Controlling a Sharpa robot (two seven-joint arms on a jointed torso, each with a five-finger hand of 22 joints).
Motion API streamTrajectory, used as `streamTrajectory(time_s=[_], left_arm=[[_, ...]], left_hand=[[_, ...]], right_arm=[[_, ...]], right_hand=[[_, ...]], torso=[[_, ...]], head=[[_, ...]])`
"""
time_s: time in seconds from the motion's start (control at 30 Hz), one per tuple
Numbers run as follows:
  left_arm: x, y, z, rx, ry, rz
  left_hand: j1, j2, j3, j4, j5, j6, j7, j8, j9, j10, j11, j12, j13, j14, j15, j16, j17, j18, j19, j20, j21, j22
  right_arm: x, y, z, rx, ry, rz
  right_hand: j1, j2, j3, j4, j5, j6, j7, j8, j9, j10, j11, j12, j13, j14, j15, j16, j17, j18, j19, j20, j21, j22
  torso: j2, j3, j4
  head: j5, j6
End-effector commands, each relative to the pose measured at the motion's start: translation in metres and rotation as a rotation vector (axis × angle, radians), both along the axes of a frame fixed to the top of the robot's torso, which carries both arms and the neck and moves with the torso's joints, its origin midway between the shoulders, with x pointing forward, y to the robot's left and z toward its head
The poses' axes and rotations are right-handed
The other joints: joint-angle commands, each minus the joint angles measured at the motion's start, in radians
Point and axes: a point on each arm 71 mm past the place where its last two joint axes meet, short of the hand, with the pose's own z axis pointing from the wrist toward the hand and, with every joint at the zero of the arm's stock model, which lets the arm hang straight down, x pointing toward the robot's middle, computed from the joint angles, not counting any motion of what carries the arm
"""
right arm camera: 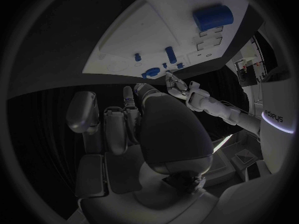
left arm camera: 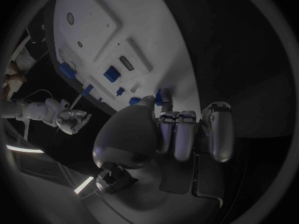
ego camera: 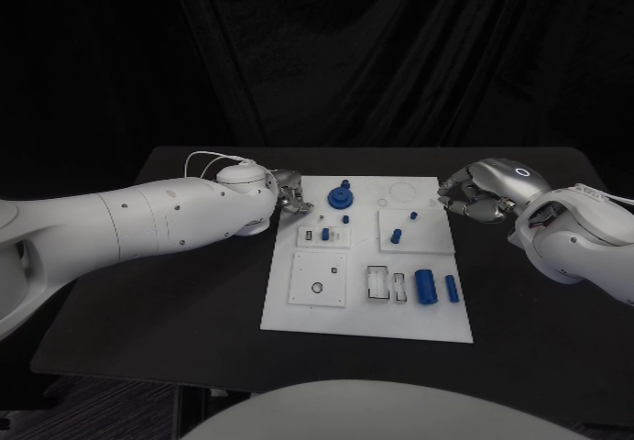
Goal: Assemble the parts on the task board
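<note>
Both hands' fingers [ego camera: 293, 203] flank the task board [ego camera: 370, 312], the left hand's touching a small blue part.

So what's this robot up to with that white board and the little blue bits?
It is set to assemble blue parts on the white task board. Both hands sit at the board's far corners: the left hand near the round blue part, the right hand off the other edge. The left hand appears to hold a small blue part. A large blue cylinder and a slimmer one lie near the front.
</note>
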Motion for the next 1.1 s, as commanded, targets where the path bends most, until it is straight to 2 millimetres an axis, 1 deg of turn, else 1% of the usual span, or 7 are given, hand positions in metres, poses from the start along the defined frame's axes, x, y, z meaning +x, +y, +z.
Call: streamTrajectory(time_s=[0.03, 0.5, 0.67, 0.83, 0.9, 0.97, 1.1], left_arm=[[-0.001, -0.001, -0.001, -0.008, -0.001, 0.002], [-0.007, 0.0, 0.003, -0.041, -0.043, 0.023], [-0.016, 0.002, 0.005, -0.062, -0.055, 0.026], [-0.028, 0.003, 0.008, -0.084, -0.057, 0.019], [-0.034, 0.003, 0.009, -0.104, -0.044, 0.021], [-0.039, 0.002, 0.009, -0.134, -0.014, 0.034], [-0.046, 0.001, 0.009, -0.173, 0.025, 0.046]], left_hand=[[-0.065, -0.089, 0.163, 0.004, -0.009, 0.018, 0.002, -0.007, 0.023, 0.107, -0.008, 0.001, 0.265, 0.106, 0.001, 0.003, 0.263, 0.0, 0.011, -0.008, -0.005, 0.204], [-0.087, -0.151, 0.319, -0.015, -0.023, 0.041, -0.004, 0.009, 0.025, 0.107, -0.013, 0.001, 0.265, 0.106, -0.01, 0.003, 0.263, -0.001, 0.014, -0.008, -0.001, 0.205], [-0.096, -0.169, 0.354, -0.019, -0.036, 0.045, -0.005, 0.013, 0.025, 0.107, -0.014, 0.001, 0.265, 0.106, -0.011, 0.003, 0.263, -0.002, 0.015, -0.01, 0.0, 0.206], [-0.102, -0.175, 0.364, -0.02, -0.043, 0.048, -0.006, 0.015, 0.025, 0.107, -0.015, 0.001, 0.265, 0.106, -0.012, 0.003, 0.263, -0.001, 0.015, -0.01, 0.0, 0.206], [-0.111, -0.182, 0.374, -0.019, -0.054, 0.051, -0.006, 0.017, 0.025, 0.107, -0.016, 0.001, 0.265, 0.106, -0.013, 0.003, 0.263, -0.002, 0.016, -0.011, 0.002, 0.206], [-0.12, -0.188, 0.388, -0.02, -0.088, 0.054, -0.008, 0.019, 0.025, 0.107, -0.017, 0.001, 0.265, 0.106, -0.013, 0.003, 0.263, -0.002, 0.018, -0.012, 0.003, 0.207], [-0.125, -0.188, 0.391, -0.018, -0.094, 0.055, -0.007, 0.02, 0.025, 0.107, -0.016, 0.001, 0.265, 0.106, -0.013, 0.003, 0.263, -0.002, 0.017, -0.012, 0.001, 0.206]], right_arm=[[0.001, -0.001, -0.001, -0.005, 0.005, -0.015], [0.001, -0.002, -0.001, -0.006, 0.006, -0.019], [0.0, -0.003, -0.001, -0.007, 0.007, -0.023], [0.0, -0.005, -0.001, -0.007, 0.007, -0.028], [0.0, -0.005, -0.001, -0.007, 0.005, -0.028], [0.0, -0.005, -0.001, -0.006, 0.004, -0.028], [0.0, -0.005, -0.001, -0.006, 0.004, -0.028]], right_hand=[[-0.003, -0.004, 0.004, 0.0, 0.004, 0.004, -0.001, -0.006, -0.001, 0.0, -0.001, -0.002, 0.091, 0.048, 0.002, -0.006, 0.176, 0.004, -0.002, -0.001, -0.004, 0.143], [-0.002, -0.004, 0.005, -0.001, 0.005, 0.004, -0.001, -0.006, -0.001, 0.0, -0.001, -0.003, 0.091, 0.048, 0.002, -0.007, 0.175, 0.004, -0.002, -0.001, -0.005, 0.143], [-0.002, -0.004, 0.005, -0.001, 0.005, 0.004, -0.001, -0.006, -0.001, 0.0, -0.001, -0.003, 0.091, 0.048, 0.002, -0.007, 0.175, 0.004, -0.002, -0.001, -0.005, 0.143], [-0.001, -0.004, 0.006, -0.001, 0.006, 0.004, 0.0, -0.006, -0.002, -0.001, -0.001, -0.003, 0.09, 0.048, 0.002, -0.007, 0.175, 0.004, -0.003, -0.001, -0.006, 0.143], [-0.001, -0.004, 0.006, -0.001, 0.006, 0.004, 0.0, -0.006, -0.002, -0.001, -0.001, -0.003, 0.09, 0.048, 0.002, -0.007, 0.175, 0.004, -0.003, -0.001, -0.006, 0.143], [-0.001, -0.004, 0.006, -0.001, 0.006, 0.004, 0.0, -0.006, -0.002, -0.001, -0.001, -0.003, 0.09, 0.048, 0.002, -0.007, 0.175, 0.004, -0.003, -0.001, -0.006, 0.143], [-0.001, -0.004, 0.006, -0.001, 0.006, 0.004, 0.0, -0.006, -0.002, -0.001, -0.001, -0.003, 0.09, 0.048, 0.002, -0.007, 0.175, 0.004, -0.003, -0.001, -0.006, 0.143]], torso=[[0.001, 0.0001, 0.0008], [0.0, 0.0002, -0.0001], [0.0, -0.0003, 0.0011], [0.001, -0.0003, 0.0014], [0.001, -0.0004, 0.0019], [0.001, -0.0004, 0.0023], [0.0, 0.0, 0.0027]], head=[[0.001, 0.0], [0.005, 0.0], [0.005, 0.0], [0.007, 0.0], [0.007, 0.0], [0.007, 0.0], [0.006, 0.0]])
